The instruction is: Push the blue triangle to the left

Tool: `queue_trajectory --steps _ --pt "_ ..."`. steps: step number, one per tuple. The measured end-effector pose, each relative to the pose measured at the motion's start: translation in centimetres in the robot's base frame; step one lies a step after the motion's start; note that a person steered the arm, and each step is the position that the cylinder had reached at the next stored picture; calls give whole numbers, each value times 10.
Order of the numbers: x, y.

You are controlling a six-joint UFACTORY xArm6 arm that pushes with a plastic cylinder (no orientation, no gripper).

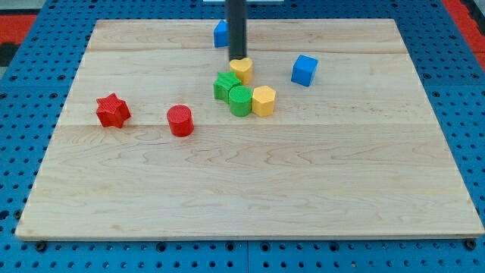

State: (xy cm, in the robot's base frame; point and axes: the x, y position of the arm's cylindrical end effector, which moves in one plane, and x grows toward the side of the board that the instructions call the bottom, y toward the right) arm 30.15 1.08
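The blue triangle [220,34] sits near the view's top, left of the rod, which hides its right part. My tip [238,58] is at the end of the dark rod, just below and right of that blue block. The tip touches or nearly touches the top of a yellow block [242,70]. Below it lie a green star-shaped block [224,84], a green cylinder [240,99] and a yellow hexagon [264,100], packed close together.
A blue cube [304,70] stands to the right of the cluster. A red star [113,111] and a red cylinder [180,120] lie at the view's left. The wooden board [250,189] rests on a blue pegboard.
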Motion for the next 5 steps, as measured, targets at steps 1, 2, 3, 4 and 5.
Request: queue_trajectory --steps 1,2,3,4,5 --pt "3 58" --pt "3 59" --pt "-19 67" --pt "-22 70" --pt "-23 70"
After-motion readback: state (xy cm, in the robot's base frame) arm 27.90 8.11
